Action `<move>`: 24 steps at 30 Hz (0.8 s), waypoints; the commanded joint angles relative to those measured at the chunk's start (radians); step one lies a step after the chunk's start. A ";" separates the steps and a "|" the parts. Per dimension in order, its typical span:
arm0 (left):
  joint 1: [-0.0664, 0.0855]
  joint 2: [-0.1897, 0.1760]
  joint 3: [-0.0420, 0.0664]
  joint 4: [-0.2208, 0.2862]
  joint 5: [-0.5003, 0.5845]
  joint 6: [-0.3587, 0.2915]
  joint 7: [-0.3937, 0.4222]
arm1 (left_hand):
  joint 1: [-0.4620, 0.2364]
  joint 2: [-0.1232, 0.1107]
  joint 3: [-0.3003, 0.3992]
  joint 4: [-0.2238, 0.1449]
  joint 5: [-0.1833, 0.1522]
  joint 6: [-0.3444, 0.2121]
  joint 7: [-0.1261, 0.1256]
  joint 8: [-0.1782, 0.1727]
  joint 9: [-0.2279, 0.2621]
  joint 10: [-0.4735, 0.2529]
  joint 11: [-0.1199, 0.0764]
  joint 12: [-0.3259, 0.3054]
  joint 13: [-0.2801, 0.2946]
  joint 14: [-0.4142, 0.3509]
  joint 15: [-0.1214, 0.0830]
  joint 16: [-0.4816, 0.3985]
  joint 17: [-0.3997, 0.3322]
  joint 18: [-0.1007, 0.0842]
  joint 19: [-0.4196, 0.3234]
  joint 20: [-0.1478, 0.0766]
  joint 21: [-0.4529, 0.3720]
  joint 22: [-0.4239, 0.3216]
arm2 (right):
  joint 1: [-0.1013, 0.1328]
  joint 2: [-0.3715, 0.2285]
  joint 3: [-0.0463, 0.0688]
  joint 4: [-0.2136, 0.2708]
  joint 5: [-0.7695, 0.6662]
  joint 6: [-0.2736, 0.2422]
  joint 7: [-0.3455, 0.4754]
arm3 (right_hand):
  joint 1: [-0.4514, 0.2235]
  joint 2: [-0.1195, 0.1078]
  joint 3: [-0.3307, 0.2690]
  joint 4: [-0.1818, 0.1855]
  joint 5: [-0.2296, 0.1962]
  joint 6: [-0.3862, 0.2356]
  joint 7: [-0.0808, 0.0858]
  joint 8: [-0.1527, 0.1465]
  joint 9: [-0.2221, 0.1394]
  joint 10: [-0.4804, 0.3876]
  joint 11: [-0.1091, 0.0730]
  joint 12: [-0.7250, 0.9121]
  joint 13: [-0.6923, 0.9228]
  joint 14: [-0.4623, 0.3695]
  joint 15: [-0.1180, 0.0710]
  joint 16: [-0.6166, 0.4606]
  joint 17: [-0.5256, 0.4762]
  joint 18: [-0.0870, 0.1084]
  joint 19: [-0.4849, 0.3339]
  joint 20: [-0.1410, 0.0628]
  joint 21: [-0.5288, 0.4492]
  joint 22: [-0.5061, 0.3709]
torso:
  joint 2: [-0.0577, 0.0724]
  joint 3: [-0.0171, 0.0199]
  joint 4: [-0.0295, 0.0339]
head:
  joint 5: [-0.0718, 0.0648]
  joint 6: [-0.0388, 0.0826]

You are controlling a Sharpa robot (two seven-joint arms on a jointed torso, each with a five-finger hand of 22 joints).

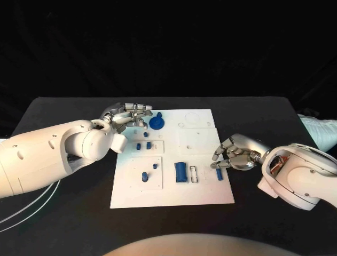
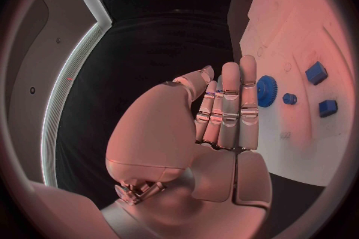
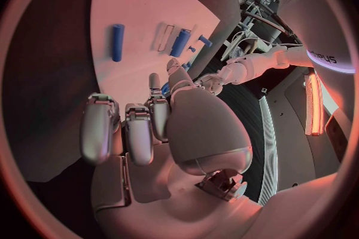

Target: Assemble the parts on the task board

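Blue gear [image 1: 157, 123] on white task board [image 1: 203, 192], beside empty, straight-fingered left hand [image 1: 126, 116]; right hand [image 1: 234, 153] curled at board's edge, grip unclear.

L hand [image 1: 127, 116] over task board's [image 1: 206, 197] far-left corner, fingers straight, together, holding nothing. R hand [image 1: 234, 153] at board's right edge, fingers curled.

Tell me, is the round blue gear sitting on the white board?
Yes, the round blue gear rests on the white task board near its far edge, beside the left hand.
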 commanded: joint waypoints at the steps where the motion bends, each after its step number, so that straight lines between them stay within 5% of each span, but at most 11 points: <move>1: 0.000 0.001 0.001 0.003 -0.006 0.014 0.005 | 0.008 0.000 0.001 -0.007 0.005 -0.007 0.030 0.007 0.001 -0.009 0.000 0.003 -0.001 -0.007 0.000 0.006 -0.001 0.013 -0.002 0.004 -0.001 0.001 | -0.004 -0.008 -0.003 -0.004 -0.105 0.022 -0.087 | -0.013 0.005 -0.001 0.013 0.008 0.013 0.001 -0.013 -0.007 -0.001 -0.003 -0.035 -0.169 0.093 0.007 -0.008 0.214 -0.006 0.001 0.008 -0.003 -0.001 | 0.000 0.0006 -0.0002 | -0.003 0.002; 13: 0.000 0.000 0.000 0.003 -0.007 0.017 0.004 | 0.008 0.000 0.001 -0.007 0.005 -0.007 0.030 0.007 0.001 -0.009 0.000 0.003 -0.001 -0.007 0.000 0.006 -0.001 0.013 -0.002 0.004 -0.001 0.001 | -0.032 -0.007 -0.006 -0.015 -0.207 0.035 -0.201 | -0.074 -0.014 -0.041 0.080 0.012 0.044 0.002 -0.051 -0.028 -0.013 -0.001 -0.077 -0.200 0.085 0.007 -0.034 0.177 0.000 -0.011 0.009 -0.023 -0.034 | 0.001 -0.0003 0.0013 | -0.012 0.004; 24: 0.000 0.000 0.000 0.002 -0.007 0.020 0.004 | 0.008 0.000 0.001 -0.007 0.005 -0.007 0.030 0.007 0.001 -0.009 0.000 0.003 -0.001 -0.007 0.000 0.006 -0.001 0.013 -0.002 0.004 -0.001 0.001 | -0.047 0.027 -0.006 -0.029 -0.232 0.062 -0.216 | -0.078 -0.020 -0.048 0.094 0.015 0.053 0.000 -0.055 -0.029 -0.011 -0.003 -0.076 -0.199 0.085 0.006 -0.033 0.178 0.000 -0.010 0.008 -0.024 -0.034 | 0.002 0.0014 0.0023 | -0.012 0.004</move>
